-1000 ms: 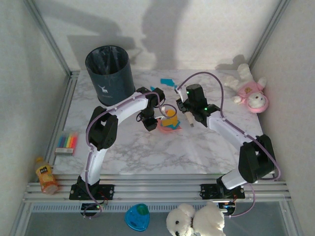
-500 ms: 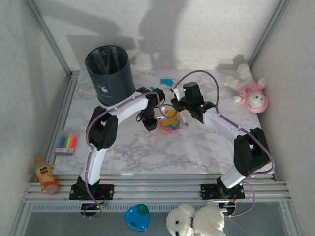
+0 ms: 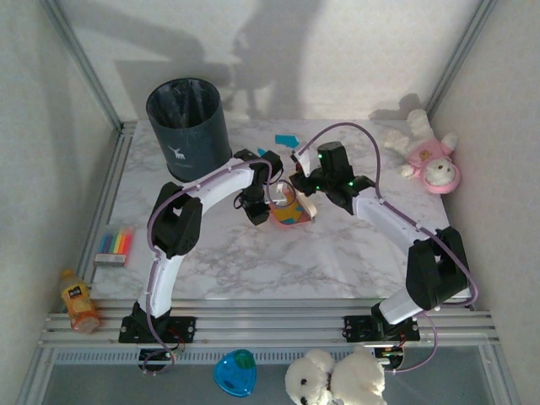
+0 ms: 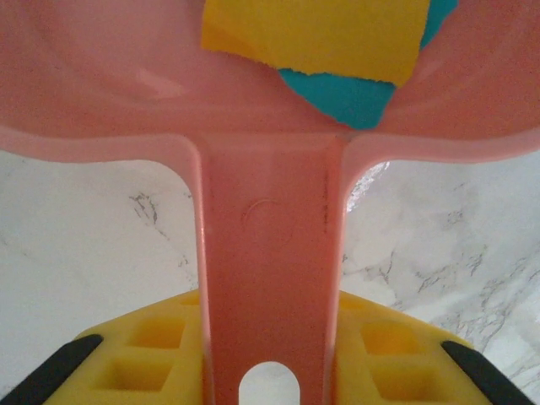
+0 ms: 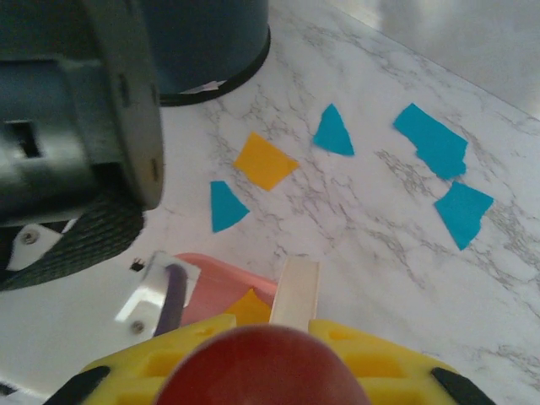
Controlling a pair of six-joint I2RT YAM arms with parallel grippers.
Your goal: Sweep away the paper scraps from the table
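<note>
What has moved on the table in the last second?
The right gripper, shut on its brush, swung left, bringing the brush up to the dustpan. The left gripper stayed put, shut on the dustpan's handle. The bin and the loose scraps beyond lie as before.

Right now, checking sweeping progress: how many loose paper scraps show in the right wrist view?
5 on the table: orange scrap, teal triangle, teal scrap nearest the dustpan, two teal scraps at right. Others may be hidden.
</note>
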